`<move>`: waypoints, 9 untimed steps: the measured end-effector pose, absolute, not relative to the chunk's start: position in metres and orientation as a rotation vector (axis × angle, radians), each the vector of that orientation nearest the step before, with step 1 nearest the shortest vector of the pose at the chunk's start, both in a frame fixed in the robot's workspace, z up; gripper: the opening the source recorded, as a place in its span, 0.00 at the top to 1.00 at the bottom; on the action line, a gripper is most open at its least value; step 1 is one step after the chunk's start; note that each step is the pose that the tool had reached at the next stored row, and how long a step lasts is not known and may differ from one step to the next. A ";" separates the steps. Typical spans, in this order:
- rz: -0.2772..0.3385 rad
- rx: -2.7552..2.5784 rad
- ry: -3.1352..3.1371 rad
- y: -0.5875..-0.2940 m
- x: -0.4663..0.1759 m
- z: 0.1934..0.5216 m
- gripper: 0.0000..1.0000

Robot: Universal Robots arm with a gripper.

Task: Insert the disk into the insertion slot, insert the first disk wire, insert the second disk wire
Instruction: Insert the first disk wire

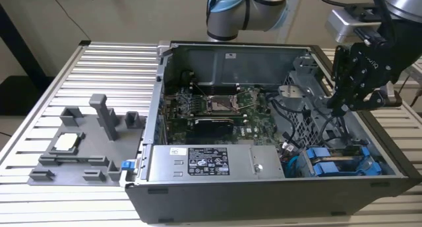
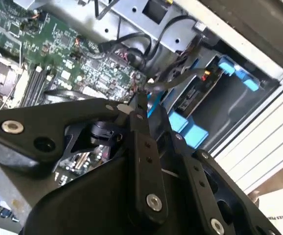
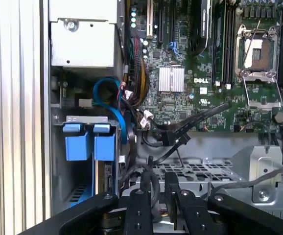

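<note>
Disk in blue carrier sits in insertion slot, case's near corner on exterior view's right. Above it, pincer is narrow, part open and empty. Mobo beyond.

open computer case on a slatted metal desk
inside: green motherboard with square cpu socket, grey stickered box; a grey moulded fixture sits on the exterior view's left.
</note>
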State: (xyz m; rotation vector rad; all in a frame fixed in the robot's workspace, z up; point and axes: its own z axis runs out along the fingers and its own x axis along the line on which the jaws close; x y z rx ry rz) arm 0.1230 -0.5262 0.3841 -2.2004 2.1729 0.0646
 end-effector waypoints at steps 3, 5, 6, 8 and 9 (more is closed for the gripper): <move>0.059 -2.201 2.172 -0.523 0.112 0.383 0.73; 0.032 -2.224 2.175 -0.518 0.107 0.381 0.73; 0.025 -2.229 2.175 -0.516 0.106 0.380 0.73; 0.003 -2.248 2.173 -0.510 0.102 0.377 0.73; 0.000 -2.252 2.169 -0.507 0.101 0.376 0.73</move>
